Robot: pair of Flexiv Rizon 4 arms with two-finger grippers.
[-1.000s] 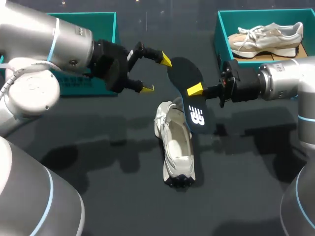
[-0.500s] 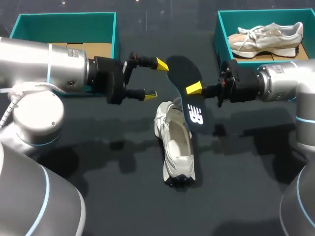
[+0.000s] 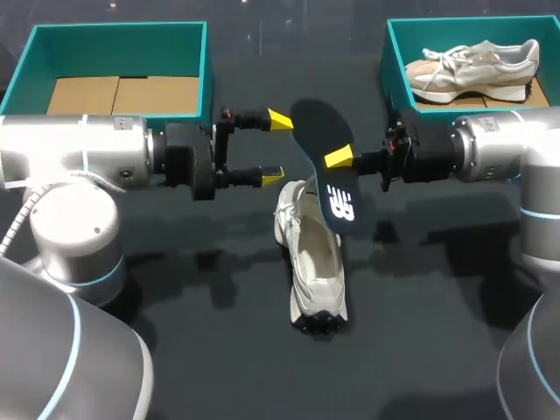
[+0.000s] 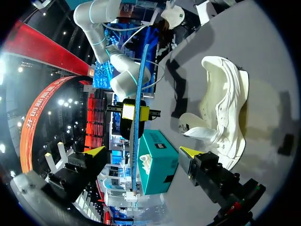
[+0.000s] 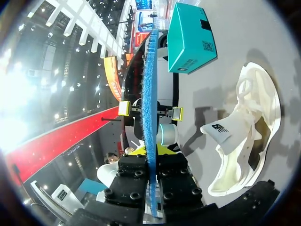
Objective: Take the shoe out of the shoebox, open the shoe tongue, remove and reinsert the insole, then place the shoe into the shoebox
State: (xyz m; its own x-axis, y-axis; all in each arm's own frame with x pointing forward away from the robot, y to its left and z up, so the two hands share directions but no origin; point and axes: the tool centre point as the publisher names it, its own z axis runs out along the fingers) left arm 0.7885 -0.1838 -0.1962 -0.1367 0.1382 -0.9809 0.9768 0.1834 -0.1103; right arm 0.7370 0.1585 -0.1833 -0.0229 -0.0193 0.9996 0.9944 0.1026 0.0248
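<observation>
We hold the insole clear above its shoe

Our right pincer (image 3: 337,159) clamps the insole (image 3: 317,127) mid-length over the shoe (image 3: 315,262), which lies opened on the counter (image 3: 175,306), likely for reinsertion; our left pincer (image 3: 276,148) gapes empty just beside it, seemingly to steady it

Two teal shoeboxes (image 3: 207,70) (image 3: 386,61) are counted — and two pale shoes (image 3: 315,271) (image 3: 477,66) are spotted. One dark insole (image 3: 325,149) is tallied.
</observation>
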